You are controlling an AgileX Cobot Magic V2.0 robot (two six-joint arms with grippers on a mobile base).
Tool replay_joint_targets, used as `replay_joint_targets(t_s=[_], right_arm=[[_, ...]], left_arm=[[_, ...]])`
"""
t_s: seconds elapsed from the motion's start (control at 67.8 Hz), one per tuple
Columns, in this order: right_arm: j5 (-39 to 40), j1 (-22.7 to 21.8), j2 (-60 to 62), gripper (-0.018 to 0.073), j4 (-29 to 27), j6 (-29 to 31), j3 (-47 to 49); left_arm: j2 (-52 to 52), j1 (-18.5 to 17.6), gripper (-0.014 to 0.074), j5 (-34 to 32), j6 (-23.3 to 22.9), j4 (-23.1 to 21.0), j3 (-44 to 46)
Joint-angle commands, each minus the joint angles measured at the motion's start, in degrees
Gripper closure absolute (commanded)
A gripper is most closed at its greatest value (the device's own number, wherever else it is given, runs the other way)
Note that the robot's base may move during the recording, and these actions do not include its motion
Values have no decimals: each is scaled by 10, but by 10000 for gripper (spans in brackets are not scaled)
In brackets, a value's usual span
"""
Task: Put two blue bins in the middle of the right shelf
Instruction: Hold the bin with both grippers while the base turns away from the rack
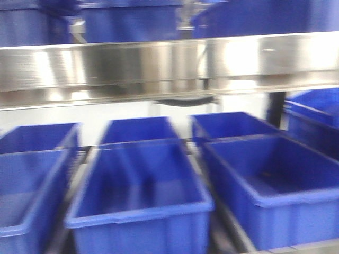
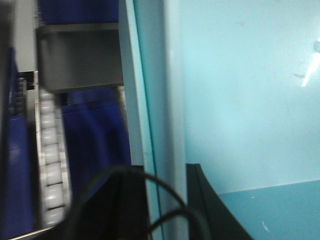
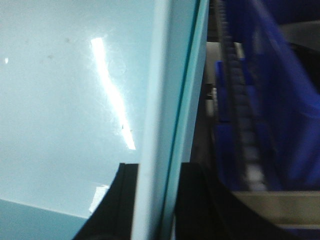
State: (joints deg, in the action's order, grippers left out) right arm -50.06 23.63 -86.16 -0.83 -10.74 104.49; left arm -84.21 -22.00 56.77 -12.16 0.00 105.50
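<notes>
The left gripper [image 2: 165, 172] and right gripper [image 3: 157, 170] each clenched a rim wall of the pale bin [image 2: 250, 100], judged stiff, light, smooth-walled and best held at the rim.

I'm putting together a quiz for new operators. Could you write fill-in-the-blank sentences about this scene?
1. The left gripper has its jaws on either side of the wall of a ____ blue bin.
2. The crates in the front view are all ____ blue.
3. The shelf above those crates is shiny ____.
Missing words: pale; dark; metal.
</notes>
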Motion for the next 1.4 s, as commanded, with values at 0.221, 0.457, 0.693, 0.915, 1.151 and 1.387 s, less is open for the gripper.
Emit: replay_joint_targets(t_s=[0.221,0.457,0.693,0.915,1.151,1.387], right_arm=[[47,0,15,712,1,16,14],[47,0,15,712,1,16,14],[47,0,15,712,1,16,14],[47,0,15,712,1,16,14],[47,0,15,712,1,16,14],[47,0,15,712,1,16,14]], left_arm=[[11,0,707,-56,0,-8,11],[11,0,707,-56,0,-8,11],[11,0,707,-56,0,-8,11],[11,0,707,-56,0,-8,11],[11,0,707,-56,0,-8,11],[11,0,707,-56,0,-8,11]])
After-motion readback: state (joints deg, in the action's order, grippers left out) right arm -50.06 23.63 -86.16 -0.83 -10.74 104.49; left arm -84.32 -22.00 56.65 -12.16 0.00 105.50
